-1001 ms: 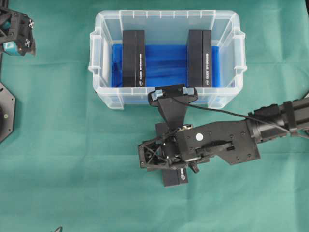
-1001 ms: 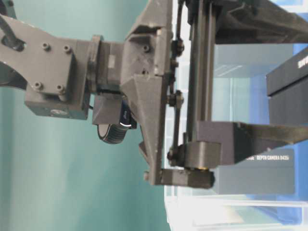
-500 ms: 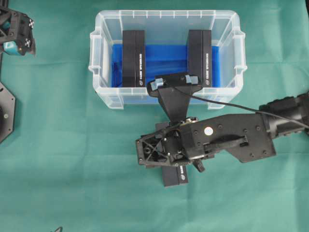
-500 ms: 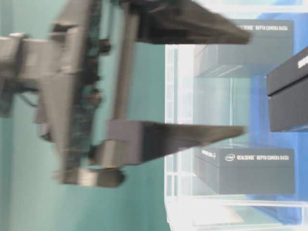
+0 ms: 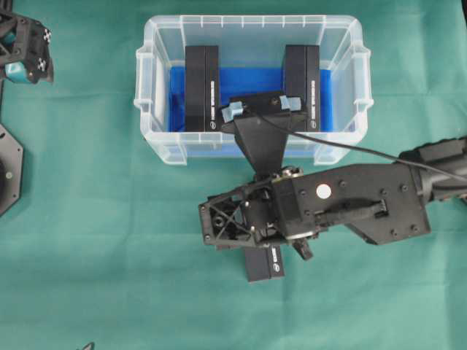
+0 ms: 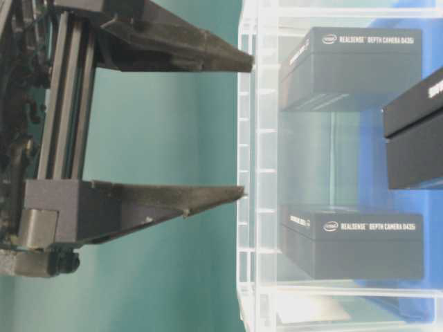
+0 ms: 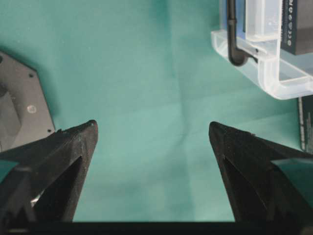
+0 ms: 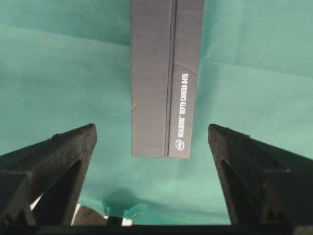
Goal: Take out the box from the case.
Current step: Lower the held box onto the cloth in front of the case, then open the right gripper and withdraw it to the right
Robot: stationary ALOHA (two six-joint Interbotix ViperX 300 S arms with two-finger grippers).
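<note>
Lying flat on the tabletop [image 5: 87, 219], a box [image 8: 166, 78] sits below the right end effector [image 8: 151, 132]. Its jaws gape wide, holding nothing. Two boxes stand in the case [image 5: 149, 138].

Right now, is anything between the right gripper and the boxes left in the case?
Only the case's near wall. The right gripper hangs open outside it, above the box on the cloth. Two boxes stand in the case with nothing on them; the top is open, but from above the right arm's camera mount partly covers one of them.
</note>
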